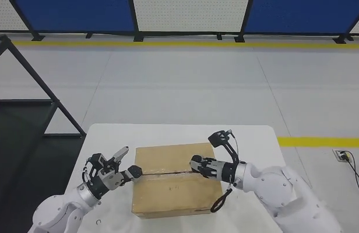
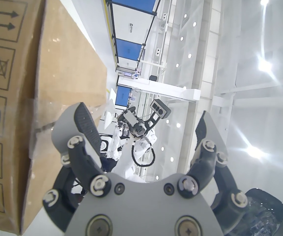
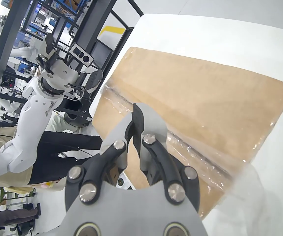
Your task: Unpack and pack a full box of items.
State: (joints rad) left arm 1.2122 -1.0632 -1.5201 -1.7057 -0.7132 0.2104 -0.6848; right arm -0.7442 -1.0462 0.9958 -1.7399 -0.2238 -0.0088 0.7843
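Top view: left gripper (image 1: 128,163) sits closest in, at the left end of the box (image 1: 168,201), jaws spread wide, one finger at the seam end and the other angled up and away. Right gripper (image 1: 197,163) is over the box top, right of centre, jaws pressed together right on the tape (image 1: 165,172) that runs left-right along the centre seam. Box is closed and taped, in the middle of the white table (image 1: 109,133). Left wrist view: one finger is at the box's top, near where the clear tape folds down over the edge; the other finger hangs in open air well apart, so nothing is gripped. Right wrist view: fingertips (image 3: 137,121) are closed tight just above the glossy tape strip; can't tell if any film is caught between them. Handling, my read: a full box is likely heavy, so don't lift it by the flaps. Cardboard is stiff at edges and corners, but the flaps will give mid-span under a push. Tape is thin, slick and stretchy; a pinch on the flat run will probably slip. Best hold looks like the folded tape tail on the left end face, or a lifted edge at the seam, with the other arm bracing the box so it doesn't slide on the smooth table.
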